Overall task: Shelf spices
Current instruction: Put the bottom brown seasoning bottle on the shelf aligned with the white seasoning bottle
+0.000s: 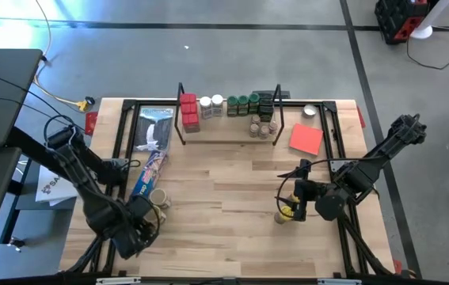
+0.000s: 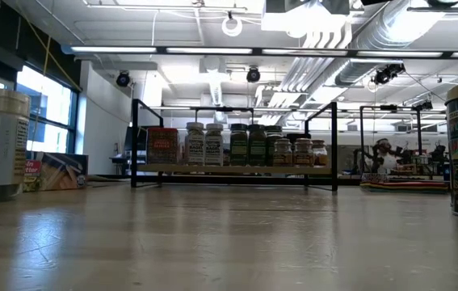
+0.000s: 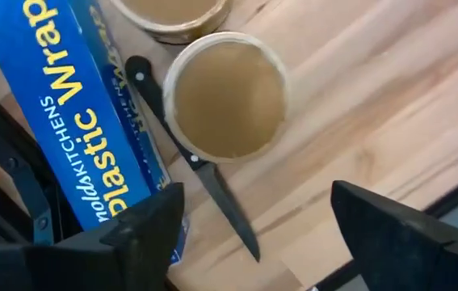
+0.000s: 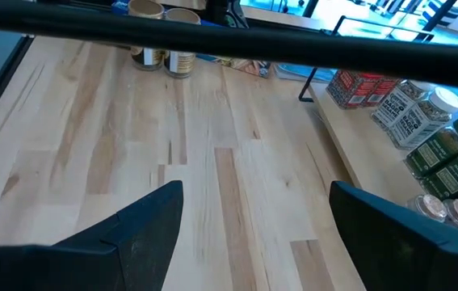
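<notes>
The shelf stands at the table's far middle. On it stand red tins, white-lidded jars, green-lidded jars and tan-lidded jars. Two tan-lidded jars stand near the left, beside the blue plastic-wrap box. My left gripper hangs open above the nearer tan lid, pointing down and touching nothing. A yellow-lidded jar stands at the right, by my open right gripper, which holds nothing.
A black-handled knife lies on the wood between the blue box and the tan-lidded jar. A flat red sheet lies right of the shelf. A black frame edges the table. Bare wood lies between the arms.
</notes>
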Available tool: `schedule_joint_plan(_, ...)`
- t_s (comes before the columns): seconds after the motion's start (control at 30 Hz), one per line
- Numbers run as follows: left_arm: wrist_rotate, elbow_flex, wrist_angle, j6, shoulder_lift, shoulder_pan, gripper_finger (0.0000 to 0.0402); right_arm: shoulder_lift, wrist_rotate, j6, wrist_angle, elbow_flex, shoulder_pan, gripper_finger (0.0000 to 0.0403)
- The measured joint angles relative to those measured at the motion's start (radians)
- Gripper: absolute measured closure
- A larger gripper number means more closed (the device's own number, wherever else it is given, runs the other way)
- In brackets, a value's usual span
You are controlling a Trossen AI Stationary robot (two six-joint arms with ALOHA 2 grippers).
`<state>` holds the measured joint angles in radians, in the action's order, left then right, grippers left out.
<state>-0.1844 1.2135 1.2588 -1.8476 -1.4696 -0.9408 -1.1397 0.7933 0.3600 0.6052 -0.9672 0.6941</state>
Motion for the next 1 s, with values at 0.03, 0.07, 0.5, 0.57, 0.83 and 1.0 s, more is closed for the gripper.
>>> schedule_joint_plan(0.03,0.004,-0.011,-0.005,-0.01,0.0,0.003,0.0088,0.0,0.0,-0.001,0.0,0.0,0.0,0.0096)
schedule_joint_plan(0.07,0.02,-0.022,-0.011,-0.022,0.0,0.006,0.0083,0.0,0.0,-0.002,0.0,0.0,0.0,0.0096)
schedule_joint_plan(0.5,0.015,-0.113,-0.094,-0.018,0.0,0.078,0.0077,0.0,0.0,-0.002,0.0,0.0,0.0,0.0096)
schedule_joint_plan(0.57,0.025,-0.138,-0.106,-0.018,0.0,0.093,0.0077,0.0,-0.001,-0.002,0.0,0.0,0.0,0.0096)
schedule_joint_plan(0.83,-0.012,-0.173,-0.127,0.026,0.0,0.146,0.0077,0.0,-0.012,-0.003,0.0,0.0,0.0,0.0096)
schedule_joint_plan(1.0,-0.043,-0.173,-0.133,0.075,0.0,0.173,0.0077,0.0,-0.013,0.0,0.004,0.0,0.0,0.0096)
